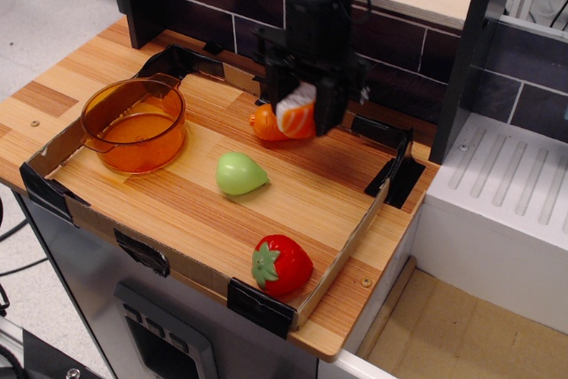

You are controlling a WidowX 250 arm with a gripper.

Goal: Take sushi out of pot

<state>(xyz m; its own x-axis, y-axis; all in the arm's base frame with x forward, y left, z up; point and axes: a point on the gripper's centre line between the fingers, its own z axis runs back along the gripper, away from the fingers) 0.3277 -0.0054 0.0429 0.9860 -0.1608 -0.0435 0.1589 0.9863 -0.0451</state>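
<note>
My black gripper (298, 117) is shut on the sushi (296, 115), a small piece with a white base and an orange striped top. It holds the sushi in the air over the back middle of the wooden tray, right in front of the carrot. The pot (134, 124), round and amber-orange, stands at the tray's left end with nothing visible inside it. The gripper is well to the right of the pot.
An orange carrot (265, 123) lies partly hidden behind the gripper. A green pear (240, 173) lies mid-tray and a red strawberry (281, 264) near the front edge. Low cardboard walls (346, 255) ring the tray. A dark tiled wall (399, 51) stands behind.
</note>
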